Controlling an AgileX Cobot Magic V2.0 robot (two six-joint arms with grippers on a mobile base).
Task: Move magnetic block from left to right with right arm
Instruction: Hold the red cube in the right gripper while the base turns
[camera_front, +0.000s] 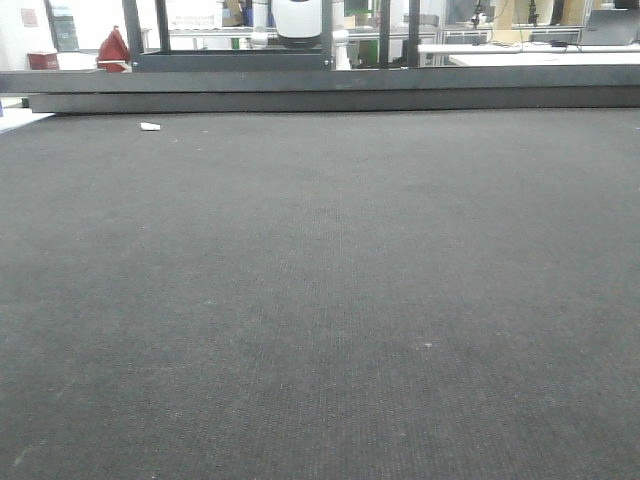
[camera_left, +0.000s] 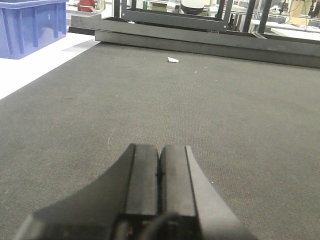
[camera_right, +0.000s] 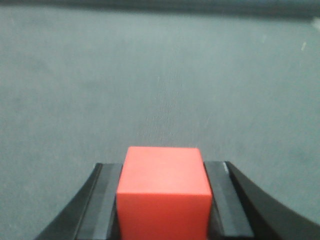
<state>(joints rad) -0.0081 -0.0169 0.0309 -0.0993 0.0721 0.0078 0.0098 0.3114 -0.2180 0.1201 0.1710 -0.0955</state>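
Sitting squarely between the two black fingers of the right gripper, the magnetic block lies in no direction from the pads: they press flat against its left and right faces, so the grasp is made. Being a cube, it has no long axis to line up. Its top face looks upward and its near edge runs straight across the jaws, with no visible tilt. Whether its underside touches the dark mat or hangs above it cannot be told from the wrist view. The front view shows neither arm nor block, so where the cube sits between the left and right sides is unknown too. The left gripper has its pads pressed together on nothing, well above the mat, with a white scrap far ahead and a blue crate at the far left. By my reading, what remains is carrying rightward, setting down and letting go, work for the right arm alone.
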